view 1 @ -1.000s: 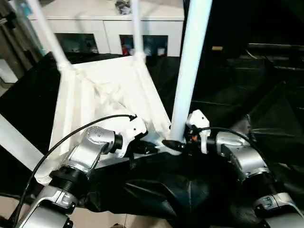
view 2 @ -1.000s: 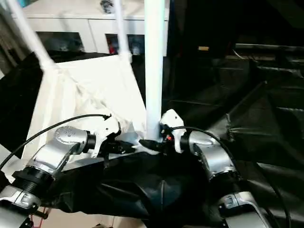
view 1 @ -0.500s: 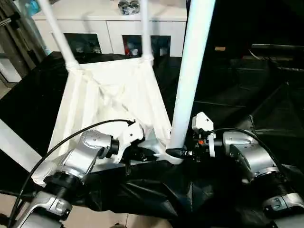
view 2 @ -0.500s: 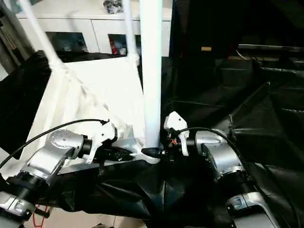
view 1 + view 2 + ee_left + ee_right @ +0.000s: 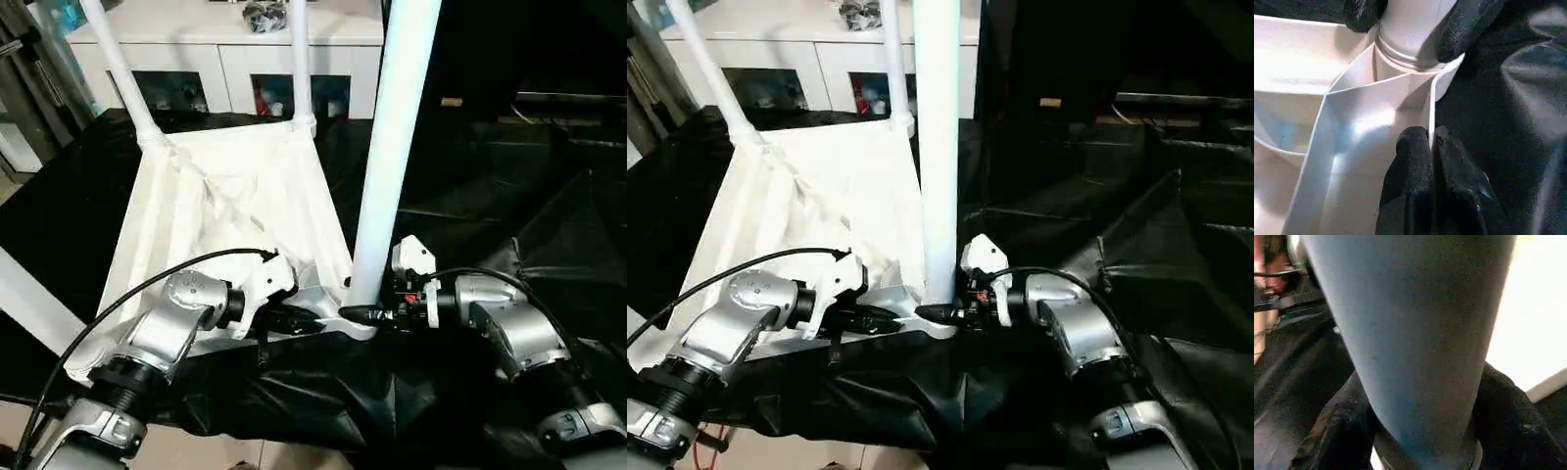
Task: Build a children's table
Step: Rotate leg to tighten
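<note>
The white tabletop [image 5: 225, 196] lies upside down on black cloth, ribbed underside up. Two white legs [image 5: 122, 69] [image 5: 302, 59] stand in its far corner sockets. A third, thick leg [image 5: 392, 147] rises from the near right socket [image 5: 1410, 54]. My right gripper [image 5: 361, 313] clasps the base of that leg, with one black finger [image 5: 1337, 431] on each side pressing against it. My left gripper [image 5: 1432, 142] is shut on the thin rim wall of the tabletop just beside that socket. Another white leg [image 5: 29, 299] crosses the left edge.
A white cabinet [image 5: 225, 39] with glass doors stands behind the tabletop. Crumpled black cloth [image 5: 509, 176] covers the work surface to the right and front. The light floor [image 5: 196, 455] shows past the cloth's near edge.
The right gripper's fingers have closed in on the base of the near leg. The left gripper keeps its pinch on the rim. The camera has tilted a little.
</note>
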